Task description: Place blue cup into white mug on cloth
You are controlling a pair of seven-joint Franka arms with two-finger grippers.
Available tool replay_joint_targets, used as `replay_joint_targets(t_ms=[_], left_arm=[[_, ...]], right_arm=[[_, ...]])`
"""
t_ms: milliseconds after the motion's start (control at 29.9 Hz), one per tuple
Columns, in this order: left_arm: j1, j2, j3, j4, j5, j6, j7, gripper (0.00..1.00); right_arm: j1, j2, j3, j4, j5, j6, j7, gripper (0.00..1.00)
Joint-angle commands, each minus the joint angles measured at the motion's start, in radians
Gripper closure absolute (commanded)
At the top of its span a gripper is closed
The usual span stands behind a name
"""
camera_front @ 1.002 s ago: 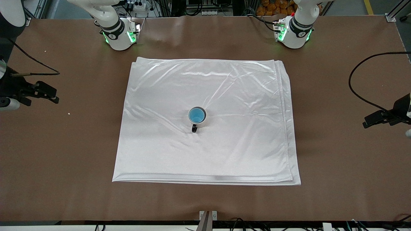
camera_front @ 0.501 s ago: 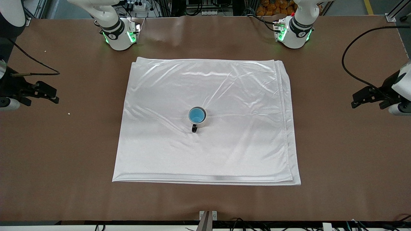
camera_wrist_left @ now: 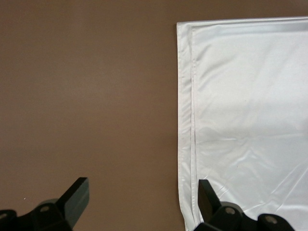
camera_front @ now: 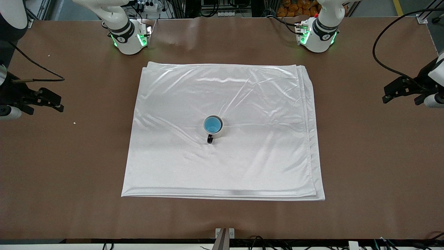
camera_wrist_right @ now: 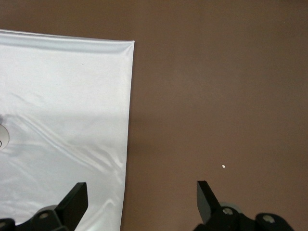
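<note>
The blue cup stands upright inside the white mug, showing its bright blue inside. The mug's black handle points toward the front camera. The mug stands near the middle of the cloth. My left gripper is open and empty over the bare table at the left arm's end. In the left wrist view it sits by the cloth's edge. My right gripper is open and empty over the bare table at the right arm's end. In the right wrist view it straddles the cloth's edge.
The brown table surrounds the cloth on all sides. Both arm bases stand along the table edge farthest from the front camera. A black cable loops over the table at the left arm's end. A small white crumb lies on the table.
My left gripper has moved over the bare table at its end, away from the front camera. The right gripper, mug and cup have not moved.
</note>
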Motion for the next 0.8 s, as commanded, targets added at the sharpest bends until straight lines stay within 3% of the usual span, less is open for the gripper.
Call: replay_joint_targets(t_ms=[0,768], left_arm=[[-0.003,-0.013,-0.001,-0.004,0.001,-0.022,0.027,0.0],[-0.04,-0.01,0.023,-0.001,-0.002,-0.022,0.015,0.0]], right_arm=[[-0.007,-0.026,0.006,-0.026,0.011,0.007,-0.003,0.0],[-0.008,-0.026,0.006,-0.025,0.011,0.007,-0.008,0.0]])
